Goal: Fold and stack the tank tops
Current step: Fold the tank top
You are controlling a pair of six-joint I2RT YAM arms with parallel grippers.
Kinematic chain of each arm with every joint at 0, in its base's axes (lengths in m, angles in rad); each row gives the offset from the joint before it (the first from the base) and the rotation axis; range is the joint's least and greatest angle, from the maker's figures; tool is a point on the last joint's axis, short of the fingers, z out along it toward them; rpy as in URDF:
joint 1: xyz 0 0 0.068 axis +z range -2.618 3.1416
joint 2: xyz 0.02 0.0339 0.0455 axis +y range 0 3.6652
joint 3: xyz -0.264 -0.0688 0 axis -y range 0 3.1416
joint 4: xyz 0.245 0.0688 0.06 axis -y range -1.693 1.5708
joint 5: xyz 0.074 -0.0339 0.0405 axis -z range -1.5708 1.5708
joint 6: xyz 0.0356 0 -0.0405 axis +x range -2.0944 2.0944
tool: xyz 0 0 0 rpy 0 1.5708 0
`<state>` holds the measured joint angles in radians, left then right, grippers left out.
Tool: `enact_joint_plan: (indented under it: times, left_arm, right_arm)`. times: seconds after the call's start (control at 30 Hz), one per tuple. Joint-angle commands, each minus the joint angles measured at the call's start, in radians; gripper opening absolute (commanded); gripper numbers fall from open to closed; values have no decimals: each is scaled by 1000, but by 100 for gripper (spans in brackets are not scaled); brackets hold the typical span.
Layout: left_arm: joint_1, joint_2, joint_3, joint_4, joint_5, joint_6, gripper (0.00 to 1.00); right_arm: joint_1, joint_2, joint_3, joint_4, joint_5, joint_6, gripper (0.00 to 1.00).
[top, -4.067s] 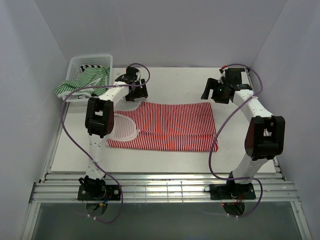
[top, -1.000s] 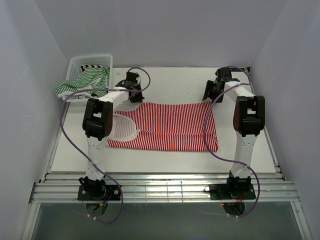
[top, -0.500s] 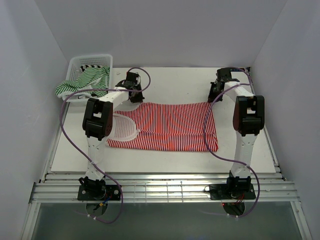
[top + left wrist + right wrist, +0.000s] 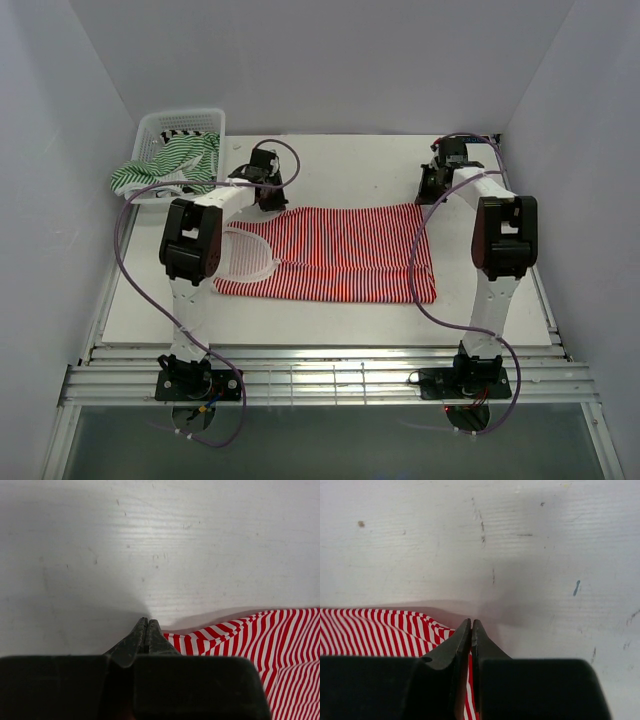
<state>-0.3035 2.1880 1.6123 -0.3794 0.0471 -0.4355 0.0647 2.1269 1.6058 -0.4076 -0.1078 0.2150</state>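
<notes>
Your left gripper (image 4: 146, 623) and right gripper (image 4: 471, 624) are closed, apparently pinching the limp, light red top (image 4: 340, 250) at its upper corners, so lift evenly.

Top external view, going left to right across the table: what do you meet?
green-and-white tank top → left gripper → red-and-white tank top → right gripper. Both grippers are shut on the red-and-white tank top's far corners.

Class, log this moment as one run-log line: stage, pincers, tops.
stage: pre-fold | left pincer: shut on red-and-white tank top, far corner | right pincer: shut, other far corner | green-and-white tank top: over basket rim
</notes>
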Motion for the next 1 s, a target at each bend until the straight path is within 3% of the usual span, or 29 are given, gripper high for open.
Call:
enact_joint_plan:
  times: [0.0,0.23,0.97]
  left_arm:
    - [-6,-142,-54,31,40,-11,0]
    - [-6,-253,-196,106,79,-31,0]
    - [-9,-559,-601,181,89,-120,0]
  right_arm:
    - [-3,-140,-72,98,-53,-61,8]
    - [-3,-245,-219,108,-107,-72,8]
    - [-3,-621,-596,116,-15,-45,8]
